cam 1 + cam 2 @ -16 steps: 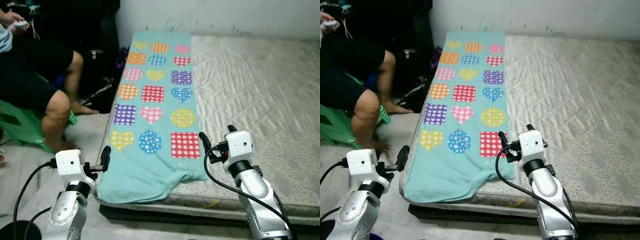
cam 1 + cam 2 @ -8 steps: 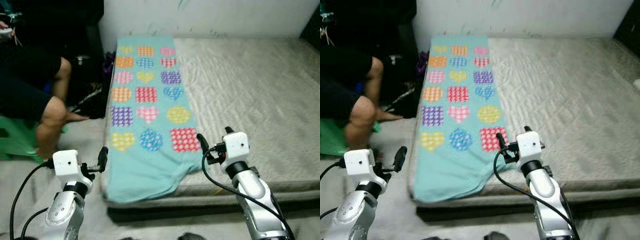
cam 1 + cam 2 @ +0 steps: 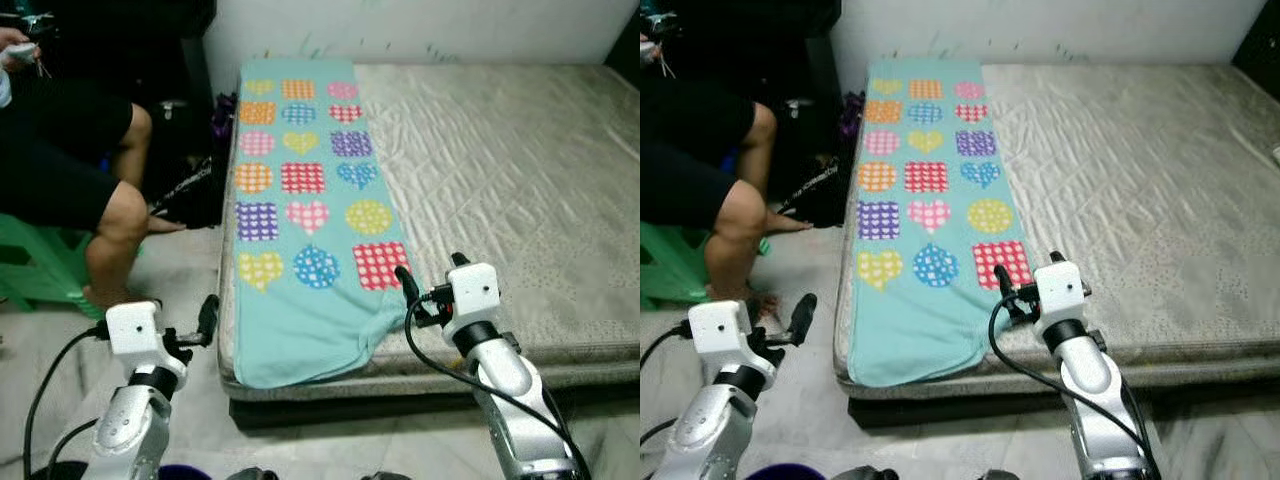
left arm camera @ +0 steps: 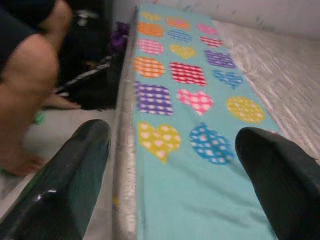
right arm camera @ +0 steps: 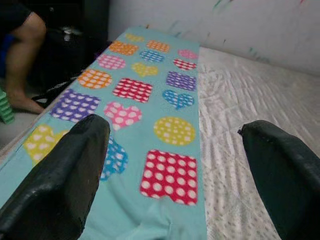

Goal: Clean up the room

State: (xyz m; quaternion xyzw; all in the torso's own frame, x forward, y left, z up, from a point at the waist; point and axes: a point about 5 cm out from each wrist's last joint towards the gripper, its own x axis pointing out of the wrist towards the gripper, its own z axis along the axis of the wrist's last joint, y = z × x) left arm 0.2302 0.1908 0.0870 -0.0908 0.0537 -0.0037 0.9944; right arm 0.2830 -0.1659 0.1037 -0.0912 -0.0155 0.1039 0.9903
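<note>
1. Room layout: a low mattress [image 3: 520,180] with a grey quilted cover lies on a pale floor [image 3: 190,270], its far end against a white wall [image 3: 420,25].
2. Task item: a turquoise blanket [image 3: 305,215] printed with dotted hearts, squares and circles lies flat along the robot's-left strip of the mattress. It runs from the wall end to the near edge.
3. Blanket condition: the patterned part lies smooth. The plain near end is slightly rumpled and hangs a little over the front edge of the mattress.
4. Left gripper [image 3: 208,318]: it is held well above the floor, just beside the near left corner of the mattress, apart from the blanket. In the left wrist view its two black fingers [image 4: 65,185] stand wide apart with nothing between them; the mattress edge and blanket lie beyond.
5. Right gripper [image 3: 432,285]: it is held above the near end of the mattress, at the right border of the blanket, close to the red dotted square. In the right wrist view its fingers [image 5: 60,175] are spread wide and hold nothing. Neither fingertip touches the cloth.
6. Surroundings: a person [image 3: 75,160] in dark shorts sits on a green stool [image 3: 35,270] on the robot's left, feet on the floor.
7. Surroundings: dark bags [image 3: 190,190] lie on the floor between the person and the mattress side.
</note>
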